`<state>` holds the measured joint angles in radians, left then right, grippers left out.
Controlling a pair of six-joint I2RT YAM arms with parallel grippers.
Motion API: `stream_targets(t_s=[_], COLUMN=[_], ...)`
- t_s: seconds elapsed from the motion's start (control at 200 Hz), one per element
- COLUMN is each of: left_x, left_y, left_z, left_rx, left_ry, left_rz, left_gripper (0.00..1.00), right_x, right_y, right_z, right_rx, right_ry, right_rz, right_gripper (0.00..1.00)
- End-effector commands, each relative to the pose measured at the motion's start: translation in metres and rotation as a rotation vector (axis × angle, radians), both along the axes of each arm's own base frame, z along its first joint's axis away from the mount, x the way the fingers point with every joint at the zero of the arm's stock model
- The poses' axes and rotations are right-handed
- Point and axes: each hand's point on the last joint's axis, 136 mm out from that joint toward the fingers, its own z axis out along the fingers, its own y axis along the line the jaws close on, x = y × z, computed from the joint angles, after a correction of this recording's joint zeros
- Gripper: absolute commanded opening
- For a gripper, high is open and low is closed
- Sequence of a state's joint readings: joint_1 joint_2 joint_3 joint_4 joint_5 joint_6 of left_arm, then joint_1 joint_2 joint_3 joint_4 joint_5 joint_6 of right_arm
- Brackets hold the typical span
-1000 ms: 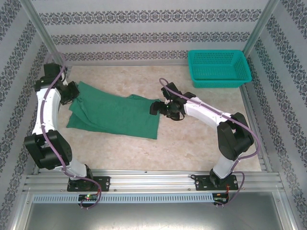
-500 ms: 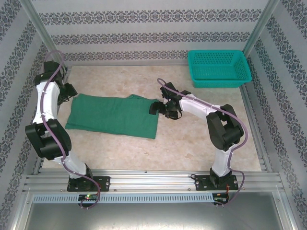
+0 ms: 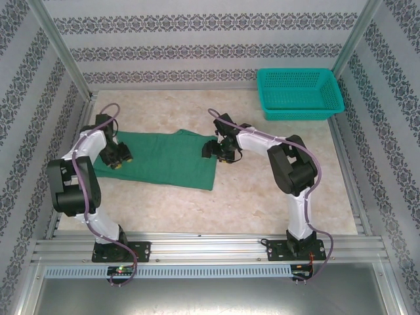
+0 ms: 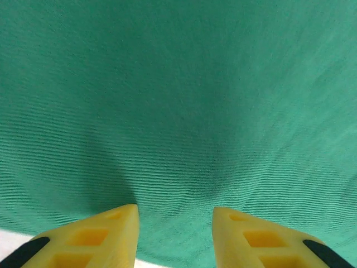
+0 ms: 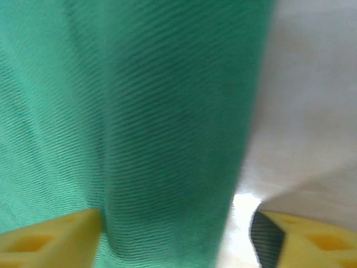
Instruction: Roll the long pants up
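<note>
The long pants lie folded flat as a dark green band across the middle of the table. My left gripper is low over their left end. In the left wrist view its yellow fingers stand apart, the left gripper open over ribbed green fabric that dips slightly between the tips. My right gripper is at the pants' right edge. The right wrist view shows it open wide, a fold of the pants lying between its fingers, nearer the left one.
A teal mesh basket stands at the back right corner. Bare marbled tabletop stretches right of and in front of the pants. Patterned walls and metal posts close in the sides and back.
The left gripper let go of the raised left end, which dropped flat, then moved inward over the cloth. The right gripper edged left onto the pants' edge and its jaws narrowed.
</note>
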<state>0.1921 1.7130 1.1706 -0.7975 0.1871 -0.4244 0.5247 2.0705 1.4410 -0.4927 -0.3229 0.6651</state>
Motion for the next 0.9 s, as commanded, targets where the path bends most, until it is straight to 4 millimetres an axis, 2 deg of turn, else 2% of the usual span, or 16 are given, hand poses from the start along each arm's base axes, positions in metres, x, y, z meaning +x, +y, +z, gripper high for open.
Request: stream_targets(t_s=[0.0,0.02,0.025,0.055,0.19,0.385,0.49,0.6,0.699,0.759,0.779,0.819,0.844,0.854,0.869,0.894], left_x=[0.02,0.021,0.021,0.023,0.052,0.114,0.141,0.165,0.188,0.198,0.201,0.206,0.209,0.207,0.21,0.205], left_y=[-0.014,-0.018,-0.019,-0.023,-0.046,-0.118,-0.162,-0.2,-0.227,-0.23,-0.231,-0.225,-0.221,-0.219,-0.219,-0.213], left_z=[-0.017,-0.021,-0.022,-0.029,-0.052,-0.077,-0.084,-0.085,-0.075,-0.061,-0.053,-0.031,-0.014,-0.011,0.005,0.013], left_rx=[-0.025,-0.033,-0.034,-0.036,-0.043,-0.062,-0.063,-0.064,-0.092,-0.056,-0.04,0.031,0.079,0.099,0.122,0.17], left_ry=[-0.044,-0.038,-0.035,-0.019,0.005,0.017,0.007,-0.023,-0.088,-0.125,-0.146,-0.194,-0.237,-0.244,-0.287,-0.309], left_rz=[0.0,-0.008,-0.01,-0.021,-0.094,-0.267,-0.362,-0.433,-0.481,-0.494,-0.502,-0.5,-0.5,-0.503,-0.507,-0.506], left_gripper=[0.38,0.38,0.38,0.37,0.29,0.23,0.2,0.2,0.2,0.24,0.27,0.43,0.57,0.65,0.96,1.0], right_x=[0.01,0.011,0.011,0.01,-0.02,-0.11,-0.161,-0.206,-0.226,-0.22,-0.217,-0.206,-0.198,-0.196,-0.191,-0.187], right_y=[0.005,0.001,-0.001,-0.006,-0.037,-0.066,-0.061,-0.035,-0.014,-0.029,-0.033,-0.049,-0.06,-0.065,-0.071,-0.076], right_z=[-0.018,-0.021,-0.022,-0.026,-0.027,-0.024,-0.019,-0.009,0.002,0.006,0.01,0.023,0.034,0.039,0.049,0.06], right_rx=[-0.004,-0.007,-0.007,-0.01,-0.046,-0.11,-0.14,-0.138,-0.161,-0.278,-0.31,-0.405,-0.462,-0.481,-0.509,-0.529], right_ry=[0.012,0.021,0.024,0.04,0.059,0.078,0.064,0.03,-0.01,-0.055,-0.08,-0.149,-0.198,-0.217,-0.256,-0.294], right_rz=[0.007,-0.003,-0.008,-0.022,-0.038,0.012,0.08,0.199,0.284,0.262,0.261,0.224,0.193,0.183,0.168,0.16], right_gripper=[0.44,0.27,0.16,0.0,0.0,0.0,0.0,0.0,0.0,0.0,0.06,0.33,0.61,0.8,0.96,0.98])
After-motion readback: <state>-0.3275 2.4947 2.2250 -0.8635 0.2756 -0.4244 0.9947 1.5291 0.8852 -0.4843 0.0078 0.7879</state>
